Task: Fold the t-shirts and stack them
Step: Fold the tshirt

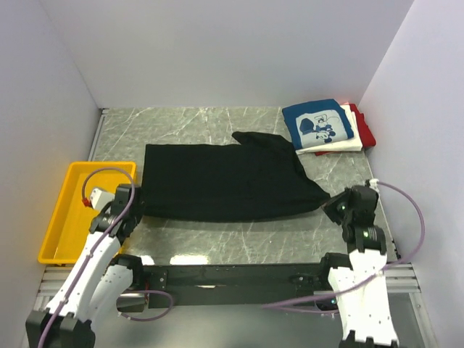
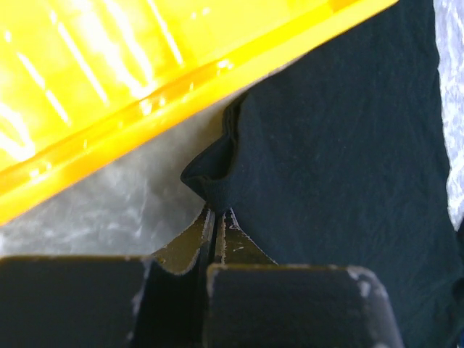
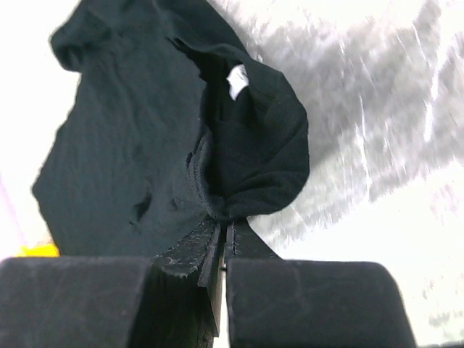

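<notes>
Top: black tee point(image 1: 225, 181) lies spread at centre, stack point(image 1: 326, 127) far right. Left wrist: left gripper point(image 2: 217, 215) pinches its corner beside the tray point(image 2: 145, 94). Right wrist: right gripper point(image 3: 225, 230) clamps bunched cloth — thin bites, so lifting may slip a corner free.

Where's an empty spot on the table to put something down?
Bare table lies behind the black shirt, left of the folded pile, and in a strip between that shirt and the near edge. The middle, the pile's corner and the yellow tray side are crowded.
</notes>
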Controlling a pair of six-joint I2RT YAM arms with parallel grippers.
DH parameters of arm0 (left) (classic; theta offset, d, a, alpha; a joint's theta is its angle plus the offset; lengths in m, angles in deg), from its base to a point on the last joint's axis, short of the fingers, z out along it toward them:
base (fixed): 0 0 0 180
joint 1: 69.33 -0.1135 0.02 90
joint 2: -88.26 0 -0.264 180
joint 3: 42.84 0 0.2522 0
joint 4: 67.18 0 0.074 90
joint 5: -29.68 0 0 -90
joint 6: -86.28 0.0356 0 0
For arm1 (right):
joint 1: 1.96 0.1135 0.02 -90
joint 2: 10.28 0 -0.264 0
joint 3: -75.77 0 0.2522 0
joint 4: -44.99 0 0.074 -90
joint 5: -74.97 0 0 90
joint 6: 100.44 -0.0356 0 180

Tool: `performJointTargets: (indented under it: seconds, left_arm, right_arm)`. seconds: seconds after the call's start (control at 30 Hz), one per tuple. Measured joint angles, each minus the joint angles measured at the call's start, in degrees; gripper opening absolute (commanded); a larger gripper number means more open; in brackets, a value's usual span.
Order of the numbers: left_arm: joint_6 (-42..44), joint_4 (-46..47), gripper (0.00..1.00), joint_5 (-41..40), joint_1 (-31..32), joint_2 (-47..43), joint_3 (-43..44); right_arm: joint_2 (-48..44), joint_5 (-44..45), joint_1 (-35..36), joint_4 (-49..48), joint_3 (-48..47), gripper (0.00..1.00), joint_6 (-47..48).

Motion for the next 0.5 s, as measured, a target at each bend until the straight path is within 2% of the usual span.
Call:
performJointTargets:
  seconds: [0.07, 0.13, 0.2, 0.23, 0.27, 0.3, 0.37, 0.43, 0.5]
  left_arm:
    - [-1.5, -2.2, 0.01, 0.0, 1.4, -2.7, -0.7]
    - [-3.1, -4.0, 0.01, 0.2, 2.6, -4.5, -1.2]
    - [-4.8, -5.7, 0.01, 0.3, 3.3, -5.5, -1.3]
    - [-5.7, -6.5, 0.08, 0.3, 3.7, -5.5, -1.3]
    - [-6.2, -7.2, 0.14, 0.5, 3.8, -5.5, -1.3]
    - [-7.1, -8.1, 0.33, 0.9, 4.0, -5.4, -1.3]
    - [-7.3, -9.1, 0.58, 1.3, 4.2, -5.5, -1.2]
    - [-7.6, -10.2, 0.71, 1.6, 4.2, -5.8, -0.5]
    - [-7.0, -11.1, 0.75, 1.7, 4.2, -6.8, 1.2]
  right_arm:
    - [-4.0, 0.3, 0.0, 3.8, 0.0, 0.00, -1.0]
    - [-7.1, 0.8, 0.0, 7.3, 0.0, 0.09, -1.6]
    - [-9.2, 1.1, -0.1, 10.6, -0.2, 0.35, -2.1]
    - [-9.7, 1.5, -0.1, 12.4, -0.5, 0.62, -2.4]
    - [-10.1, 2.1, -0.2, 14.1, -1.0, 0.70, -2.8]
    - [-10.3, 2.5, -0.3, 15.3, -1.6, 0.79, -2.5]
    - [-10.3, 2.9, -0.3, 16.6, -2.8, 0.81, -1.9]
    - [-9.5, 3.1, -0.3, 16.5, -4.0, 0.82, -1.1]
    - [-7.4, 2.8, -0.3, 14.9, -4.8, 0.81, 0.1]
